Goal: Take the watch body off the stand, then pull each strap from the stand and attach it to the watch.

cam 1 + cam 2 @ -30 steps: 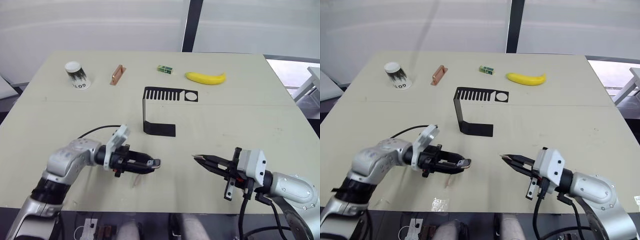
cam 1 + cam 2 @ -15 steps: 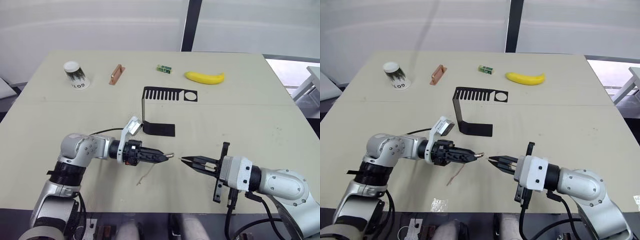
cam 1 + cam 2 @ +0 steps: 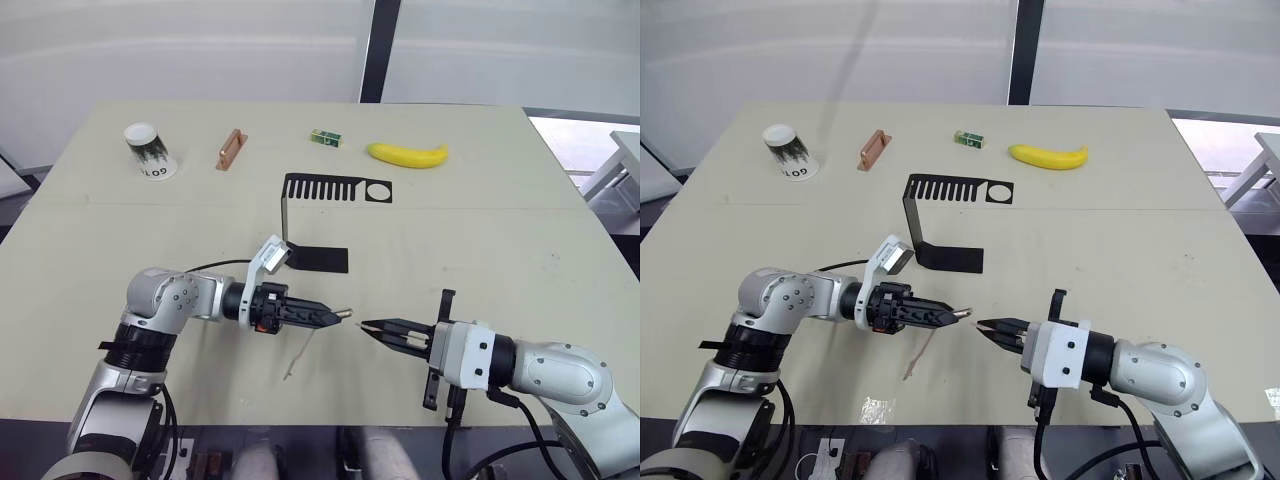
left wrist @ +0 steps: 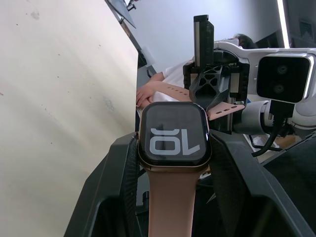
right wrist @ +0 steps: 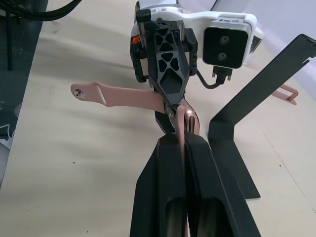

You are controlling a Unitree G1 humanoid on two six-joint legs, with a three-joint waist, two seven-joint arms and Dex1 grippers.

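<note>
Two grippers meet tip to tip above the front of the table, well in front of the stand, which now carries nothing in its slots.

Risk 1, misalignment: the watch body and the loose strap end must line up edge to edge. A slight tilt of either wrist would likely jam the strap's end against the case rim instead of seating it.

Risk 2, slip: the second strap is pinched edge-on between narrow fingers; a push along its length could slide it back through the grip.

Risk 3, drag: the attached strap dangles toward the table and could catch the surface and twist the case.

Left gripper: fingers set narrowly, clamped on the two sides of the watch body, screen facing its wrist camera. One salmon-pink strap is already joined to the case and hangs from it.

Right gripper: fingers nearly together, pinching the second strap, whose free end points at the watch body, just beside it. Whether the two touch cannot be told.

Unused items along the far edge: paper cup, copper-brown bar, small green box, banana.
</note>
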